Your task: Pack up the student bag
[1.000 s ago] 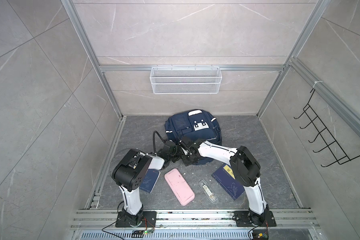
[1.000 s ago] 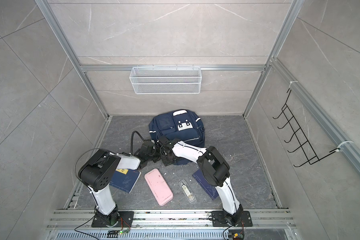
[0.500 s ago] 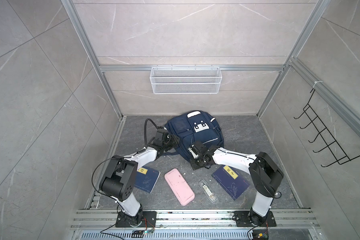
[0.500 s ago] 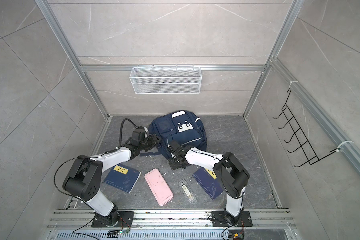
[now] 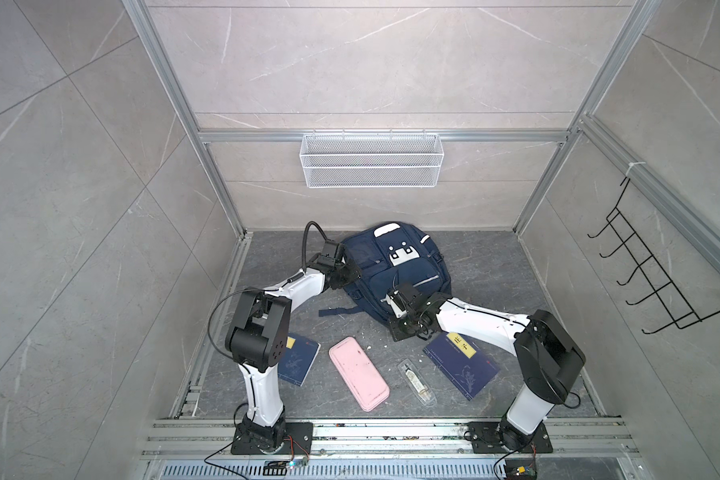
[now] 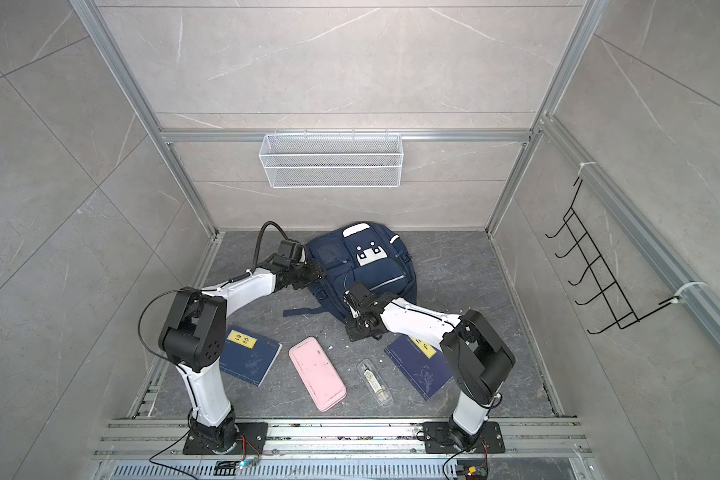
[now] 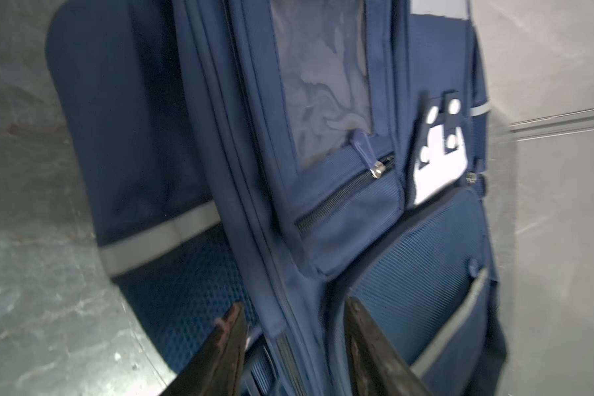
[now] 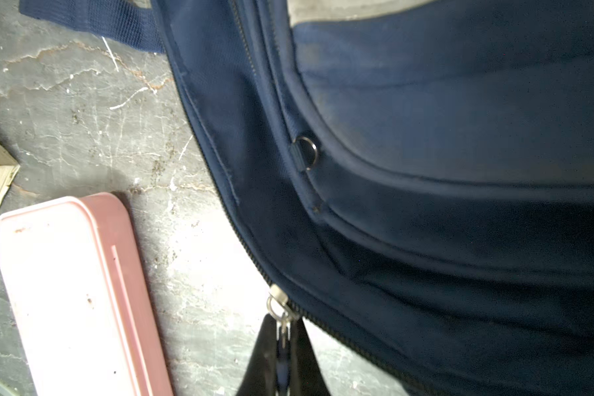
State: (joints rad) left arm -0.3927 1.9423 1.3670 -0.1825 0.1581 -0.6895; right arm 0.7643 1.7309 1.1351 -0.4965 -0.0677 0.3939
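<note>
- In both top views the student bag [image 5: 395, 266] [image 6: 364, 266] lies on the grey floor [image 5: 495, 282] near the back wall [image 5: 371, 208]. The left tool [image 5: 350, 276] is at its left side and the right tool [image 5: 393, 320] at its near edge.
- Left wrist: the left tool [image 7: 294, 315] is half open, its fingers [image 7: 232, 329] straddling a bag seam [image 7: 275, 308].
- Right wrist: the right tool [image 8: 283, 339] is pinched shut on the zipper pull [image 8: 281, 320], with a pink case [image 8: 72, 291] nearby.

Top views bright, even — wrist views mostly sharp.
</note>
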